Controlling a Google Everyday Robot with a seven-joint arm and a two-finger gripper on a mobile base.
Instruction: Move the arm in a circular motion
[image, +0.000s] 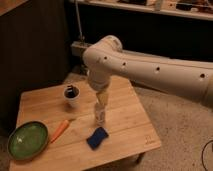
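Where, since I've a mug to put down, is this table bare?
Bare wood: the right side of the table beyond the bottle and blue sponge; the back-left corner behind the cup. Crowded: the middle, where the gripper hangs over the bottle; green bowl and carrot front-left.

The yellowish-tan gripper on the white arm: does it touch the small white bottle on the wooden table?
Cannot tell. In the camera view the yellowish-tan gripper hangs above the small white bottle; their outlines merge, showing neither gap nor contact plainly.
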